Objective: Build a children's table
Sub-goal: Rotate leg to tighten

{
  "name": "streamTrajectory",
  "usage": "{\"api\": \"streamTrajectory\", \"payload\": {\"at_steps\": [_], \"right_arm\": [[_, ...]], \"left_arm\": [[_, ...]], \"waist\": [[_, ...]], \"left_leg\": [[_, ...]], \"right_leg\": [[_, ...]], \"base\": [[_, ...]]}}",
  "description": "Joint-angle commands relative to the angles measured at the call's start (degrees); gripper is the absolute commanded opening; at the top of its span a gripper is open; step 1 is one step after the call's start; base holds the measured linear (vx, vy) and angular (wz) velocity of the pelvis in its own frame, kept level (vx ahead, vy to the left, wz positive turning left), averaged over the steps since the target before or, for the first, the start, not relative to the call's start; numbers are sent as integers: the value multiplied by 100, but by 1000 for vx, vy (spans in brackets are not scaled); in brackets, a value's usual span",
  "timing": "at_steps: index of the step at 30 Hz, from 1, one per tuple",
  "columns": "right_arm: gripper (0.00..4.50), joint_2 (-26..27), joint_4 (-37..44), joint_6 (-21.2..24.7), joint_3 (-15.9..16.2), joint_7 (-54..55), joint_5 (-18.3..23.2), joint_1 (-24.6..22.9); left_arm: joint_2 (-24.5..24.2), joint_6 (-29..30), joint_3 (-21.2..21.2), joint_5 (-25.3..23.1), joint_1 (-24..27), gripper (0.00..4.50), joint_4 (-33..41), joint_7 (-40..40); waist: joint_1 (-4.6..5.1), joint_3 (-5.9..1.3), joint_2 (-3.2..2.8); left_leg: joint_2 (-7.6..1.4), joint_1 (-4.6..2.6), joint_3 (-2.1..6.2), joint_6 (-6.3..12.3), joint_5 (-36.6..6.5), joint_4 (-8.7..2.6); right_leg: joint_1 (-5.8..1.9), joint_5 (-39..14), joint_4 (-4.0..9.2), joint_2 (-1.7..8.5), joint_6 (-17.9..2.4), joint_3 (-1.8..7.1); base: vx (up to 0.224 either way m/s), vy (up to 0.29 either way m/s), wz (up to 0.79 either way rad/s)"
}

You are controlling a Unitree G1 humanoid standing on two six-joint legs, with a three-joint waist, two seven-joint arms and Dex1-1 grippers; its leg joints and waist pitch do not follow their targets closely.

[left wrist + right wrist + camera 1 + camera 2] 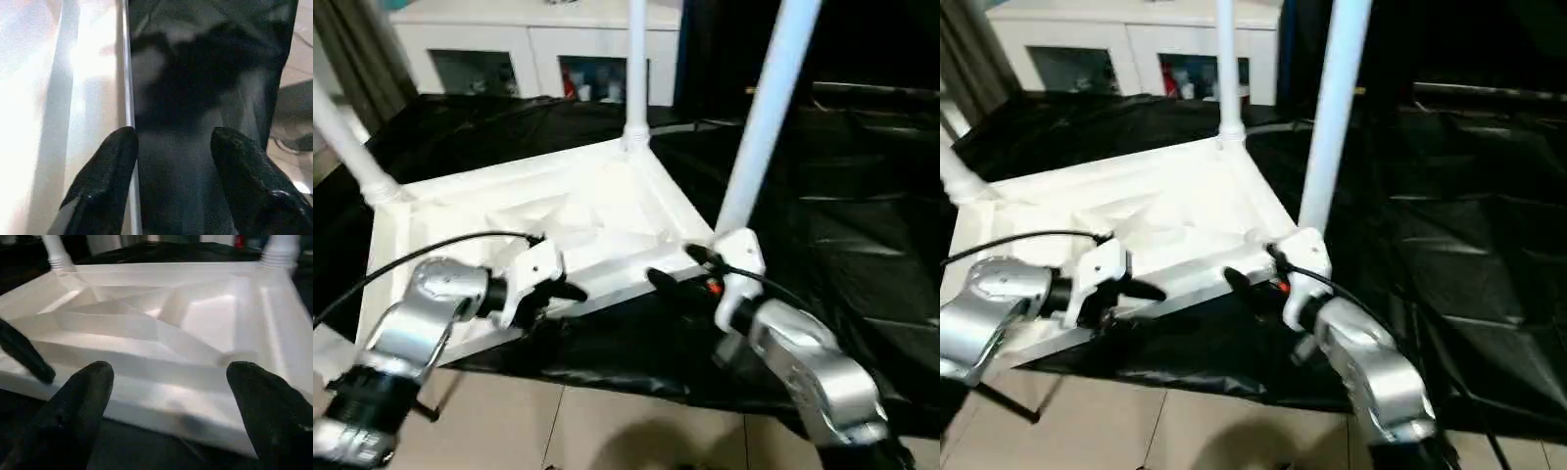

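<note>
The children's table top (607, 196) lies upside down on a black sheet, ribbed underside up. Four white legs stand in its corner sockets: one at the left (347, 142), one at the back (636, 59), one at the near right (767, 108), one at the near left. My left gripper (570, 291) hovers at the top's front edge, fingers (112, 161) apart, with the rim (128, 88) beside one finger and nothing held. My right gripper (680, 267) is at the near right corner just below the leg's socket. It is open, its fingers (83, 396) spread wide in front of the ribbed underside (161, 328).
A white cabinet with glass doors (538, 39) stands at the back. The black sheet (842, 196) spreads far to the right. Tiled floor (607, 421) lies in front of the sheet. A grey curtain (362, 49) hangs at the back left.
</note>
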State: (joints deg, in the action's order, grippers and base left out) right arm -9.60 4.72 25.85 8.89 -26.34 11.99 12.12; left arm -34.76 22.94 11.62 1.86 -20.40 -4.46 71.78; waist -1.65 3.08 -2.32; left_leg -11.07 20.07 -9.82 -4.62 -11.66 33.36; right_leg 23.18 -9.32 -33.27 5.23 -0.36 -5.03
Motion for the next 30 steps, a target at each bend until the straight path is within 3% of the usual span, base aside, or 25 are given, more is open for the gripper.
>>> {"api": "streamTrajectory", "payload": {"at_steps": [1,4,5,7,8,9,11,12,15,20,22,26,27,29,30], "right_arm": [[372,332,-872,-395,-167,373,-100,503],[360,579,-1424,-614,-360,630,-76,815],[342,709,-1818,-776,-553,872,-57,1005],[331,724,-1869,-792,-581,914,-57,1030],[323,793,-2066,-853,-722,1082,-19,1126],[323,851,-2248,-935,-878,1276,37,1217],[291,910,-2470,-1058,-1053,1480,98,1328],[291,941,-2579,-1126,-1165,1607,139,1387],[270,984,-2918,-1365,-1494,1947,231,1570],[234,949,-3430,-1874,-1931,2534,205,1821],[198,821,-3590,-2000,-2021,2648,142,1889],[175,537,-3761,-2173,-2117,2674,45,1994],[160,479,-3841,-2240,-2171,2676,68,2035],[142,447,-3894,-2282,-2205,2675,85,2061],[129,396,-3941,-2313,-2223,2701,65,2079]], "left_arm": [[-312,237,135,-317,163,316,205,-142],[-438,351,180,-353,291,334,347,-170],[-501,542,184,-289,399,343,550,-130],[-509,569,184,-280,412,350,576,-124],[-550,635,195,-284,459,374,662,-108],[-576,688,196,-292,498,374,730,-123],[-621,736,207,-292,538,384,808,-167],[-645,733,209,-300,558,384,838,-190],[-675,701,220,-324,583,415,887,-274],[-610,663,217,-399,557,443,844,-484],[-517,454,191,-485,445,450,664,-689],[-178,-3,147,-684,37,450,52,-1322],[-93,-150,163,-721,-71,450,-90,-1458],[-48,-239,177,-737,-130,450,-164,-1522],[31,-261,179,-729,-213,450,-270,-1584]], "waist": [[40,-279,38],[50,-287,18],[45,-292,36],[30,-303,3],[14,-311,12],[7,-315,59],[18,-313,70],[17,-314,98],[18,-287,101],[-17,-268,102],[-25,-275,116],[-25,-311,110],[-55,-326,107],[-58,-323,130],[-59,-346,103]], "left_leg": [[-173,4,23,99,-1128,-470],[-159,3,31,79,-1031,-457],[-166,-14,26,79,-972,-453],[-166,-44,9,75,-735,-435],[-158,-59,-8,80,-597,-415],[-150,-27,1,111,-451,-416],[-137,-21,-7,146,-359,-402],[-141,-15,-9,156,-345,-403],[-140,-23,-19,160,-609,-409],[-137,-70,-27,-47,-1090,-414],[-132,-71,-26,-49,-1096,-411],[-110,-30,-25,-11,-916,-384],[-99,-72,-53,3,-959,-353],[-100,-7,-32,16,-943,-364],[-106,-9,-23,11,-906,-353]], "right_leg": [[-233,-1436,323,263,-1162,311],[-253,-1377,287,279,-1191,317],[-251,-1329,276,275,-1209,322],[-238,-933,241,244,-1310,322],[-234,-609,201,227,-1378,323],[-270,-425,166,238,-1438,319],[-283,-290,157,237,-1485,320],[-297,-302,161,245,-1487,323],[-283,-713,196,261,-1454,334],[-223,-1396,250,241,-1224,344],[-223,-1409,255,232,-1179,351],[-248,-1237,219,215,-1147,372],[-214,-1197,240,198,-1187,380],[-264,-1261,224,214,-1163,376],[-275,-1258,208,225,-1140,373]], "base": [[0,0,0],[0,0,0],[0,0,0],[0,0,0],[0,0,0],[0,0,0],[0,0,0],[0,0,0],[0,0,0],[0,0,0],[0,0,0],[0,0,0],[0,0,0],[0,0,0],[0,0,0]]}}
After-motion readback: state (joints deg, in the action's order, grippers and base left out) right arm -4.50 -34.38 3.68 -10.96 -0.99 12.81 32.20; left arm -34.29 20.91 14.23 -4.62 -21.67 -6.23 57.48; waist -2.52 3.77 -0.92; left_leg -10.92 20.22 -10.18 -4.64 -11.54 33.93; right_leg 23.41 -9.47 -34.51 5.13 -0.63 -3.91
